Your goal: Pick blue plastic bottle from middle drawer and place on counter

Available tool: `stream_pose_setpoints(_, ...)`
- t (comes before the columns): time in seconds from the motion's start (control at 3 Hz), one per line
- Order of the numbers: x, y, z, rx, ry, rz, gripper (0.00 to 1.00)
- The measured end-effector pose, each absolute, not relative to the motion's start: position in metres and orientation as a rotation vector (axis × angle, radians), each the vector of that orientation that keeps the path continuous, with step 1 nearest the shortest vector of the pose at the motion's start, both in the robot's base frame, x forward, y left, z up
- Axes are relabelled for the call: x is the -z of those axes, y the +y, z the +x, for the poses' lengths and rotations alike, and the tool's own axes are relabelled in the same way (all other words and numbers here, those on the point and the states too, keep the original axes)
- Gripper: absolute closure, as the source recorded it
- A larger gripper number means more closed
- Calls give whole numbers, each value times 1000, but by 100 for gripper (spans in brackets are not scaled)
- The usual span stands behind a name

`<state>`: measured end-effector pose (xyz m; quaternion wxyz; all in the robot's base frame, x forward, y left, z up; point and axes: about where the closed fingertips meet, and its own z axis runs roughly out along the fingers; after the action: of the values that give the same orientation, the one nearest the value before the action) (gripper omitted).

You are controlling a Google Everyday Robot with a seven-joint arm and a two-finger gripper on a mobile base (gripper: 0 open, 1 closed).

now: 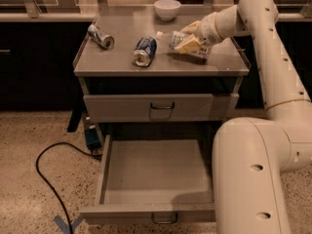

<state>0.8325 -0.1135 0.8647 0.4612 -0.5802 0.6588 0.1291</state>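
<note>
The blue plastic bottle [172, 39] lies on its side on the right part of the counter [122, 30], white cap pointing left. My gripper [189, 37] reaches in from the right, and its yellowish fingers [187, 45] are opening around the bottle's body, low over the counter top. The middle drawer [156, 172] stands pulled open below, its grey floor bare.
A dark blue can [145, 51] lies just left of the bottle, a silver can [100, 36] at the counter's left, a white bowl [167, 9] at the back. The top drawer [151, 107] is closed. A black cable [46, 177] runs on the floor. My arm's body [253, 179] fills the lower right.
</note>
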Motion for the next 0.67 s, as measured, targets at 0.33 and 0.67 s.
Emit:
stream_pose_setpoints(0.33,-865,-113,832,-318,1621,-1428,59)
stream_pose_setpoints(0.67,-865,-113,832,-318,1621,-1428,34)
